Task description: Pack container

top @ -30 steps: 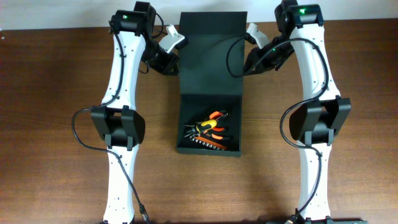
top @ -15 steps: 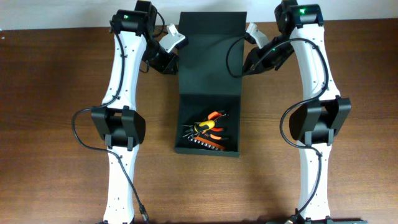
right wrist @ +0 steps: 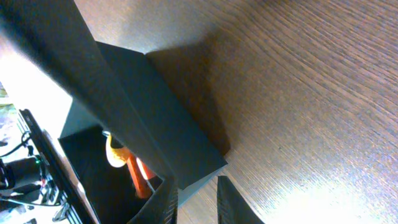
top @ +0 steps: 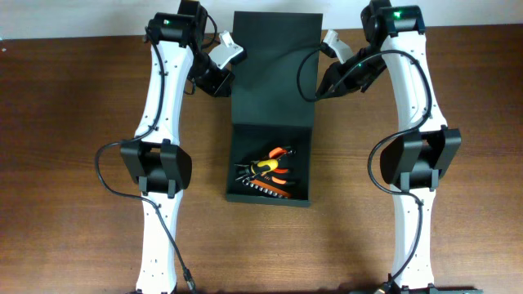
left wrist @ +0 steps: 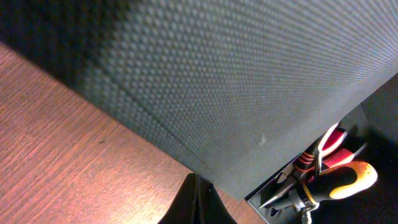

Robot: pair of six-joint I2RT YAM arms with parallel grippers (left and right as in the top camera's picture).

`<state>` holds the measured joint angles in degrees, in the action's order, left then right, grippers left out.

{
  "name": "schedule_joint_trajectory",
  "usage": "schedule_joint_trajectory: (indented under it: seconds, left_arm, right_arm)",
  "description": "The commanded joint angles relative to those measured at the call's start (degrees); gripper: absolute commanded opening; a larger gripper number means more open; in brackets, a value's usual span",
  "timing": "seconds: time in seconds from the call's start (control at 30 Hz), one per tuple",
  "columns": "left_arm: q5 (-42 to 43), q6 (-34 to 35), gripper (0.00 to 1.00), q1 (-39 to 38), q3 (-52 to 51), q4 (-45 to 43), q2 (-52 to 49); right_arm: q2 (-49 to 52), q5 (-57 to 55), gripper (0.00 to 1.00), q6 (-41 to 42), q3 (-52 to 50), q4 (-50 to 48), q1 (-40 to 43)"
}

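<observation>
Left wrist view: the left fingers point(left wrist: 198, 204) are pressed fully together, holding nothing, with their tip just beside the edge of the raised lid point(left wrist: 236, 81). The right fingers point(right wrist: 232, 200) stand slightly apart at the lid's other side. Bare counter point(right wrist: 311, 93) shows between them, and they grip nothing visible. The container point(top: 231, 167) sits mid-counter, with orange-handled pliers point(top: 276, 162) inside. With no grip on either side, the lid could slip and flop back open, or an uneven push could skew the container.
</observation>
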<state>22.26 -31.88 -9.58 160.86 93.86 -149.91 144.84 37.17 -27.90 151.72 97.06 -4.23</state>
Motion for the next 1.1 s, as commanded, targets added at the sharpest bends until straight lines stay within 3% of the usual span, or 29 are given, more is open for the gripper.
schedule_joint_trajectory:
  seconds: [0.0, 0.97, 1.07]
  left_arm:
    - [-0.5, -0.7, 0.02, 0.0, 1.3, -0.3, 2.7]
    - [-0.5, 1.0, 0.02, -0.3, 1.3, 2.8, 4.7]
    - [-1.7, 1.2, 0.02, 1.2, 1.3, 2.3, 5.0]
  right_arm:
    - [-3.0, 4.7, 0.2, -1.2, 1.6, 0.3, -1.4]
    - [-4.0, 1.0, 0.2, -0.1, 1.6, 0.3, -0.8]
    - [-4.1, -3.7, 0.21, 4.9, 1.9, -1.0, 0.7]
